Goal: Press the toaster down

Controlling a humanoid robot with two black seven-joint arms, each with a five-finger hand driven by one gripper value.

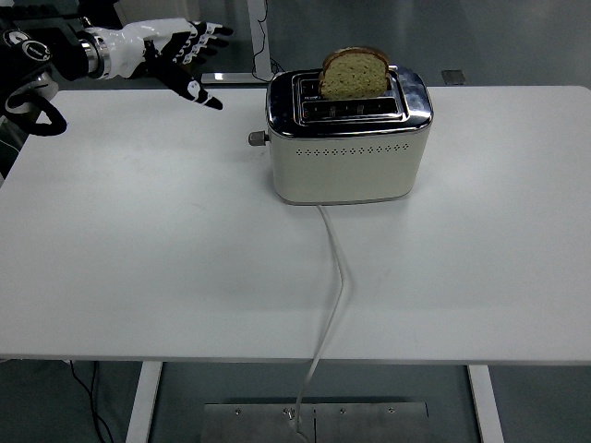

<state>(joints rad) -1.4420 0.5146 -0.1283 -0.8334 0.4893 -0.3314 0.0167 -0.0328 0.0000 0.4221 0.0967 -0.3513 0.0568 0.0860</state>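
The left hand [180, 51] was up high near the top left corner, over the far left part of the white table [166, 268]; its black arm [42, 60] came in from the left edge and reached toward the right; the hand was white with dark fingers [208, 32]; the fingers were spread apart and stretched out, pointing to the right; the thumb [199, 94] stuck down and to the right, away from the other fingers; the hand held nothing and touched nothing.

The toaster [346, 138] stood on the far middle part of the table, well apart from the hand; it was cream on the sides and shiny silver on top; it had two long slots on top; a slice of brown bread [354, 72] stood up out of the back slot, with most of it showing above the top; the front slot looked dark inside; a small grey knob [257, 138] stuck out from the toaster's left end, up near the top of that side.

A white cord [334, 286] ran from the bottom front of the toaster, across the table toward the near edge, and hung down over it.
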